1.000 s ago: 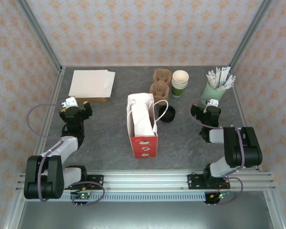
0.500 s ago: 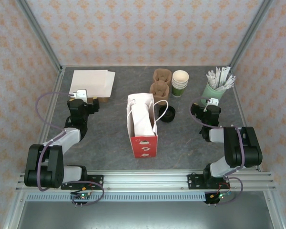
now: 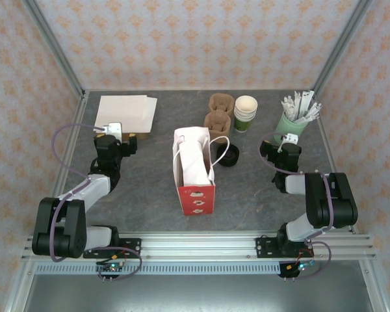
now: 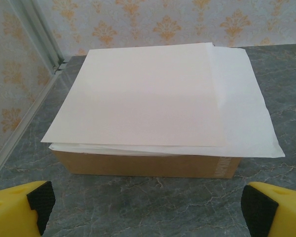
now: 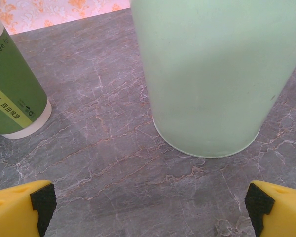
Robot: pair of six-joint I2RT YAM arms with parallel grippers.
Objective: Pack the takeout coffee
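Black takeout coffee (image 3: 227, 155) lid, just beside paper bag (image 3: 194, 174)

"Coffee" along green cup (image 5: 12, 84), Chinese characters lower down, cardboard box (image 4: 148, 165) print illegible

Robot lab booth, café mock-up: aluminium frame posts (image 3: 54, 45), patterned wall panels (image 3: 201, 39), stone-look tabletop (image 3: 143, 188).

paper stack (image 4: 138, 94) on brown box (image 4: 148, 166) | cup stack (image 3: 245, 114) beside pulp trays (image 3: 220, 104) | green holder (image 5: 217, 74)
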